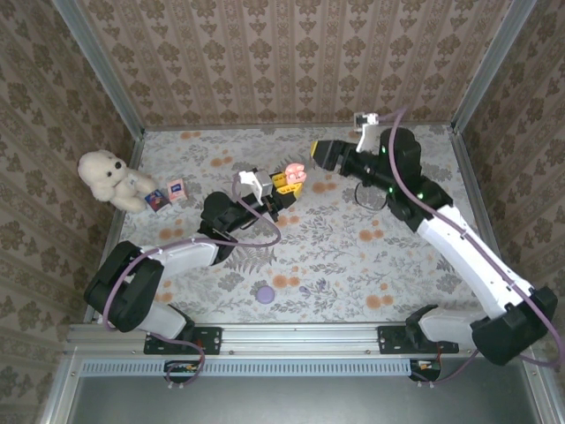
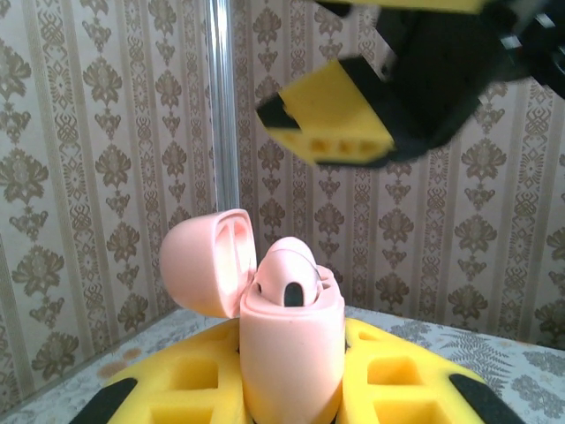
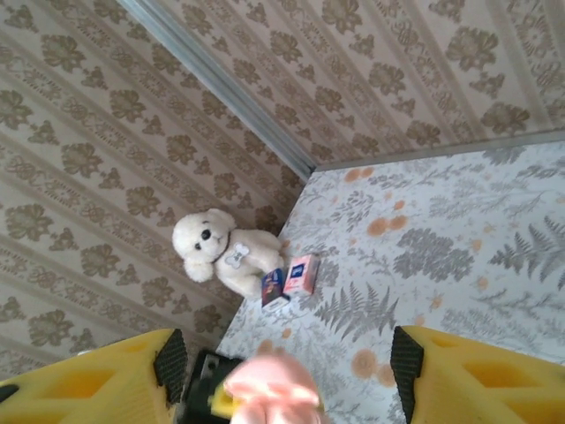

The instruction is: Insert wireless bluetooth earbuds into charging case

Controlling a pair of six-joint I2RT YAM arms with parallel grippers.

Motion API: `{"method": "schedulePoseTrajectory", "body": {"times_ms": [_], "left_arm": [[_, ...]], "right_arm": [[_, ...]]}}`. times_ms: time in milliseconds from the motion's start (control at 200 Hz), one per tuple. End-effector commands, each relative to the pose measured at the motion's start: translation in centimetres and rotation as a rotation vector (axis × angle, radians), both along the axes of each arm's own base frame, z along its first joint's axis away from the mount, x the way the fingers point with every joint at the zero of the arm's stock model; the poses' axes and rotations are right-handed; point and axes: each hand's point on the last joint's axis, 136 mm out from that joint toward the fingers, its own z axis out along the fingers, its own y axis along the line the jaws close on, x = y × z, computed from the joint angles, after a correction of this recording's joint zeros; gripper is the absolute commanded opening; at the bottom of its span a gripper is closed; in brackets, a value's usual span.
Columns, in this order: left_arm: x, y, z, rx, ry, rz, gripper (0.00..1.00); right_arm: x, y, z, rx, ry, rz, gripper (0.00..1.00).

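Observation:
My left gripper point(image 1: 281, 187) is shut on the pink charging case point(image 2: 291, 353) and holds it upright between its yellow fingers point(image 2: 194, 384). The case's lid point(image 2: 207, 261) is swung open to the back. A pink earbud point(image 2: 291, 274) sits in the case's mouth, its rounded top standing above the rim. My right gripper point(image 1: 322, 155) hovers open just beyond the case point(image 1: 294, 173); one of its yellow fingers point(image 2: 331, 115) hangs above the case. In the right wrist view the case point(image 3: 269, 389) is a blurred pink shape low between the spread fingers point(image 3: 477, 371).
A white teddy bear point(image 1: 108, 177) and two small boxes point(image 1: 168, 193) lie at the left of the table. A purple disc point(image 1: 265, 292) rests near the front. A black cable loop point(image 1: 366, 193) lies under the right arm. Patterned walls enclose three sides.

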Motion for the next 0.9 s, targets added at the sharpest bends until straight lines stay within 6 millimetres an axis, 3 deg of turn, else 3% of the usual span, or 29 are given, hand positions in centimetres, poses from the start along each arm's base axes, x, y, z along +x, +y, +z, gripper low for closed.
{"method": "schedulePoseTrajectory", "body": {"times_ms": [0,165,340,620,790,895], "left_arm": [[-1.0,0.0,0.3,0.002,-0.033,-0.026,0.00],[-1.4,-0.4,-0.3,0.020,-0.014,-0.054,0.00],[-1.3,-0.7,-0.4,0.025,-0.005,-0.064,0.00],[0.1,-0.9,-0.6,-0.005,0.020,-0.031,0.00],[1.2,-1.0,-0.7,-0.015,0.035,-0.021,0.00],[1.9,-1.0,-0.9,-0.021,0.058,-0.009,0.00]], "right_arm": [[1.1,0.2,-5.0,-0.113,0.220,0.023,0.57],[3.3,2.2,-7.1,-0.133,0.316,0.090,0.37],[4.1,3.7,-8.8,-0.133,0.378,0.150,0.29],[1.1,4.3,-10.5,-0.161,0.406,0.209,0.22],[-1.0,3.3,-10.9,-0.158,0.399,0.196,0.21],[-1.3,1.9,-11.4,-0.178,0.390,0.130,0.23]]}}
